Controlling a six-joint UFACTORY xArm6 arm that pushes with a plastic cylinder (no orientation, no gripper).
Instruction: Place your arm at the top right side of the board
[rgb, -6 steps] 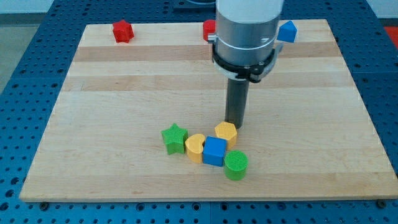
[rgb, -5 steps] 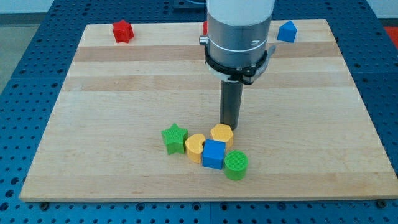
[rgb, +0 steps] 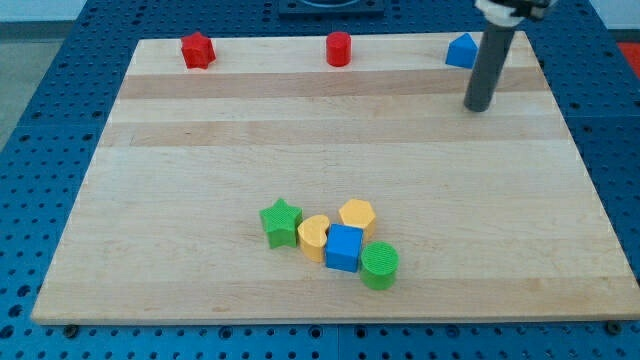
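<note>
My tip (rgb: 479, 106) stands on the wooden board (rgb: 200, 160) near its top right corner, just below and right of a blue triangular block (rgb: 460, 51). The rod rises from it to the view's top edge. A red cylinder (rgb: 339, 48) and a red star-like block (rgb: 198, 50) sit along the top edge, far to the left of my tip. A cluster lies low in the middle, far from my tip: a green star (rgb: 281, 221), a yellow heart-like block (rgb: 314, 236), a yellow hexagon (rgb: 358, 215), a blue cube (rgb: 345, 246) and a green cylinder (rgb: 379, 265).
The board lies on a blue perforated table (rgb: 40, 120) that shows on all sides.
My tip has left the yellow hexagon in the cluster and moved up and right to the board's top right corner. Most of the arm's body has gone out of view. The yellow hexagon and the blue cube have shifted slightly; no other block has moved.
</note>
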